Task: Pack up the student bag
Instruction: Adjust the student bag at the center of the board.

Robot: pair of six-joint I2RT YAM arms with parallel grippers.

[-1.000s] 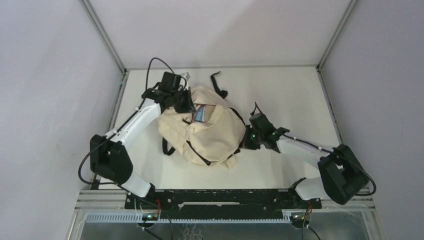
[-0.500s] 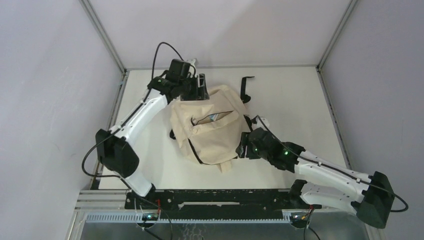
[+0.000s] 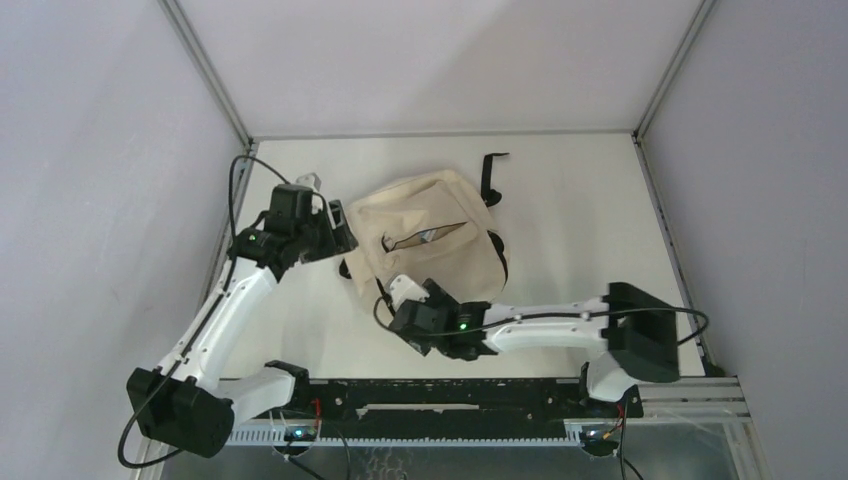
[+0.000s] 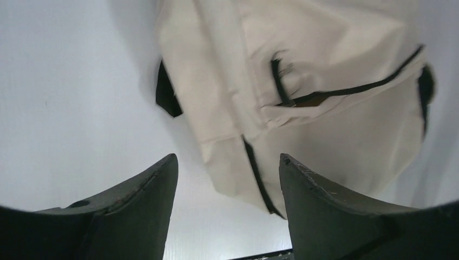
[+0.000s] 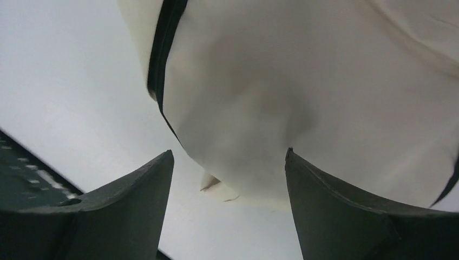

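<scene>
Student bag (image 3: 425, 250) lies just beyond left claw (image 4: 227, 160) and right claw (image 5: 230, 154), both wide.

The student bag (image 3: 425, 240) blocks the middle of the frame; bare table (image 3: 600, 200) at the right leaves room to pass

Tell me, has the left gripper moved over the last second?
Yes. The left gripper has pulled back from the far edge of the table, toward the near edge and leftward, and now sits open just left of the student bag.
</scene>
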